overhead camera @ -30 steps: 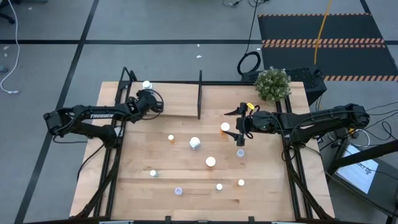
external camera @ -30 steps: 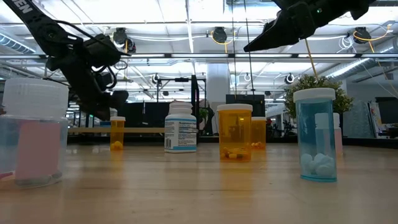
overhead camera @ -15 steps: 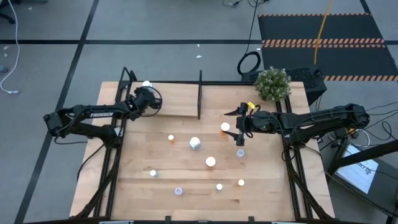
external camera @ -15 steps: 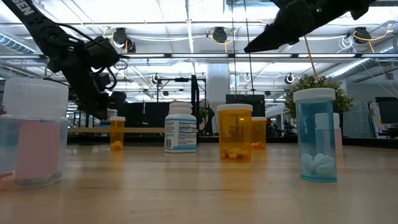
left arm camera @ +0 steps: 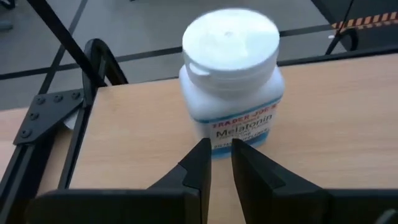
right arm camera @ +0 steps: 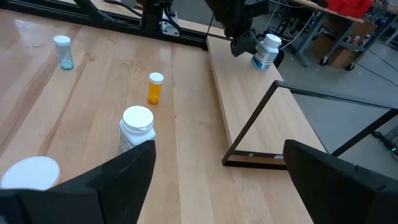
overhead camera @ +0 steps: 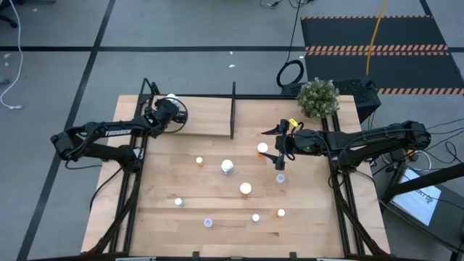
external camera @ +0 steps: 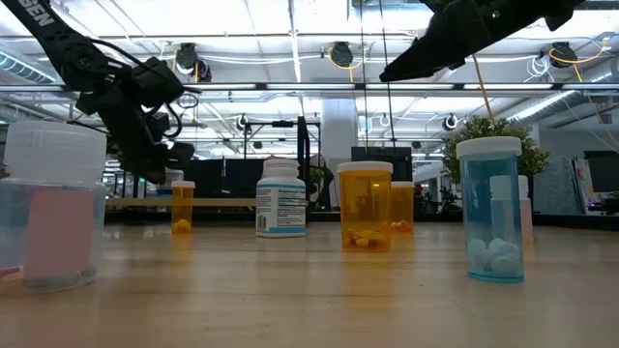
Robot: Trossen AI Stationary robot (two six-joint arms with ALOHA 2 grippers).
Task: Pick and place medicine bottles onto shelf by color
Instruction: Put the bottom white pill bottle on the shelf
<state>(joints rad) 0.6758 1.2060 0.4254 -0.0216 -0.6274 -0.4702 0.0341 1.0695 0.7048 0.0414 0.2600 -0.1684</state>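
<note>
White "Melatonin" bottle (left arm camera: 231, 81) on shelf (left arm camera: 323, 106)

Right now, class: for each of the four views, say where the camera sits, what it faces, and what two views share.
High view: overhead, straight down on the table; both arms show.
Low view: table height, level past bottles; arms enter from above.
Left wrist view: past the shut left gripper at a white bottle on the shelf.
Right wrist view: between the open right gripper's fingers, across the table; it also shows that white bottle.

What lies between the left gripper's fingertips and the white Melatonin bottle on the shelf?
Nothing: in the left wrist view the left gripper, nearly shut, sits just short of the white Melatonin bottle, with only bare shelf plank around it.
</note>
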